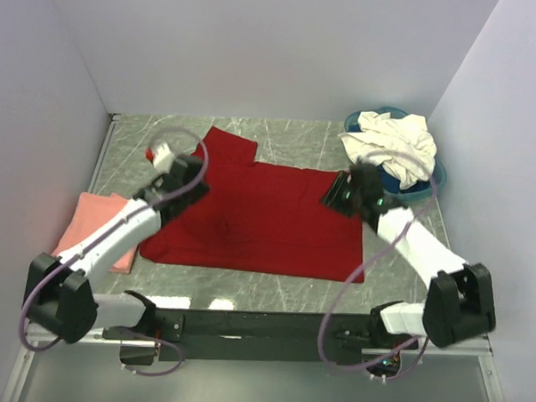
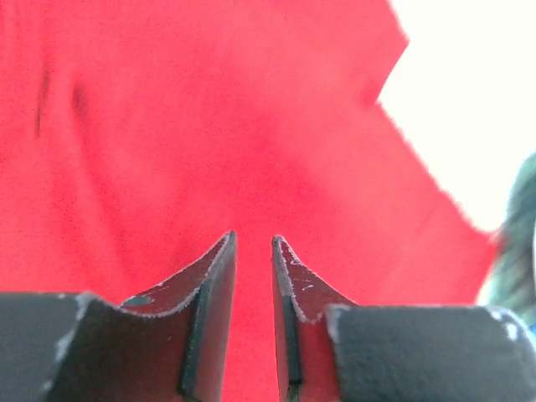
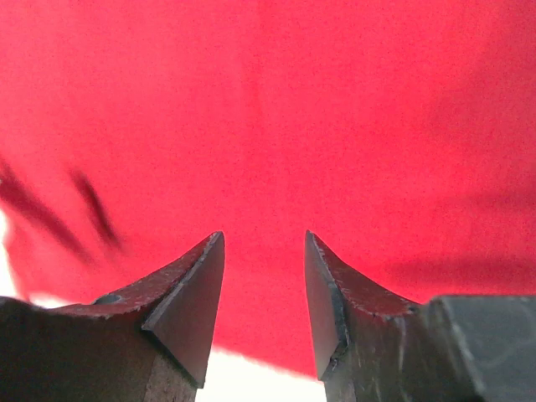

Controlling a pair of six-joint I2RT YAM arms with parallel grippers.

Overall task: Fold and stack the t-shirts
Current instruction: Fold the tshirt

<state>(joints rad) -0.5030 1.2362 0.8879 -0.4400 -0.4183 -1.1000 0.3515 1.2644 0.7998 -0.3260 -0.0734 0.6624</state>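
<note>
Grey marble tabletop point(image 1: 282, 295) carries the deep red t-shirt point(image 1: 267, 219), spread flat, probably for folding. Left wrist: left end effector point(image 2: 253, 239) slightly parted, pinching nothing. Right wrist: right end effector point(image 3: 264, 234) part open, empty over cloth.

The red t-shirt point(image 1: 258, 218) is seen as soft, matt cloth, fine-grained and without sheen in the wrist views. The pink t-shirt point(image 1: 93, 224) is of a similarly dull cloth, and the white t-shirts point(image 1: 391, 140) are shown as crumpled matt fabric. The basin point(image 1: 436, 177) under them is made of smooth blue plastic with a slight shine. The table point(image 1: 288, 140) is finished in a grey-green marble pattern, polished enough that bright patches are mirrored near its front edge. The fingers point(image 2: 209, 289) of the left gripper point(image 2: 253, 247) and of the right gripper point(image 3: 264, 243) are seen as matt black, scuffed pale along the edges. The left arm point(image 1: 115, 234) is clad in smooth white shells.
</note>
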